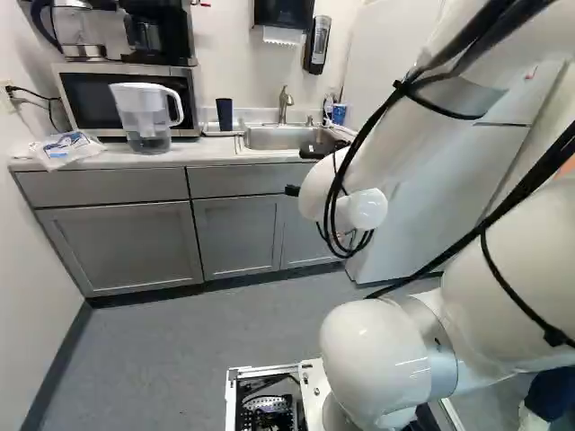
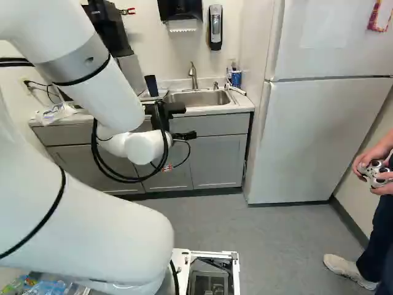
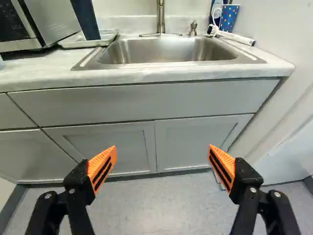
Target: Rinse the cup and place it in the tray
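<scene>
White and glossy, the robot arm [image 2: 92, 227] bulks closest in both base views, black cables looped around its wrist. Its black pincer [image 2: 190, 121] is released, the two fingers spread wide with orange pads [image 3: 101, 169] facing each other and nothing between them. Ahead of them are grey cabinets [image 3: 112, 144], and above these the pale worktop [image 3: 44, 72] with a stainless steel sink [image 3: 171, 51] set into it. Dark blue and upright, the tumbler [image 3: 84, 18] stands in the low, light-coloured tray [image 3: 65, 43], just beside the sink and well apart from the pincer. Behind the basin rise a brushed metal faucet [image 3: 161, 17] and, near it, a small pump [image 3: 193, 29]. At the opposite side of the sink from the tray, a white-handled brush [image 3: 234, 37] lies near a blue patterned cup [image 3: 229, 18]. Towards the left of the left base view, a water filter pitcher [image 1: 148, 112] stands in front of the microwave [image 1: 94, 99], with a plastic bag [image 1: 65, 148] close by on the same surface
</scene>
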Tool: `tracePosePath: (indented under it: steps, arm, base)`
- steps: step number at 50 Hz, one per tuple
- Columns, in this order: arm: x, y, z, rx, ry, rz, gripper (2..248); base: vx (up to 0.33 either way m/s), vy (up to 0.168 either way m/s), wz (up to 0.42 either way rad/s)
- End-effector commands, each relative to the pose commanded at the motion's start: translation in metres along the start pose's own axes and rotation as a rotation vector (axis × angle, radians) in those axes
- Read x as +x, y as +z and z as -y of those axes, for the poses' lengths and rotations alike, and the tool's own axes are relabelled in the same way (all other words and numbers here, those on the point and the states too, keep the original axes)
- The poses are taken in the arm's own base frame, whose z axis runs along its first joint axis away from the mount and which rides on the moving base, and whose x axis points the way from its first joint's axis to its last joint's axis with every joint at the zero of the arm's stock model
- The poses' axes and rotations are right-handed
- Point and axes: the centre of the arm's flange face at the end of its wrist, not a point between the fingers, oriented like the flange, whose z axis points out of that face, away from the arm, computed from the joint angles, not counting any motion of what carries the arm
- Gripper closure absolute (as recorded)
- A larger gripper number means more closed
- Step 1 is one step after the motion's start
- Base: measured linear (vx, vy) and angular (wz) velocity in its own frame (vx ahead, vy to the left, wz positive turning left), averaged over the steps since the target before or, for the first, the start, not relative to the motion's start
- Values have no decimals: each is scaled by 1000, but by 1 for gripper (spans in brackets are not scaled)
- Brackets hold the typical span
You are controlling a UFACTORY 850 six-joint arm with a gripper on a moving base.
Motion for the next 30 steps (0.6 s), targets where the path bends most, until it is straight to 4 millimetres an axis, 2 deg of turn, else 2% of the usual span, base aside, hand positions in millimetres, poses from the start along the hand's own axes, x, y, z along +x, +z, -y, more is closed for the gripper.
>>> tracePosePath:
  steps: [30]
  arm:
    - [-32, -20, -3, -6, 3, -60, 3]
  base:
    - [0, 0, 0]
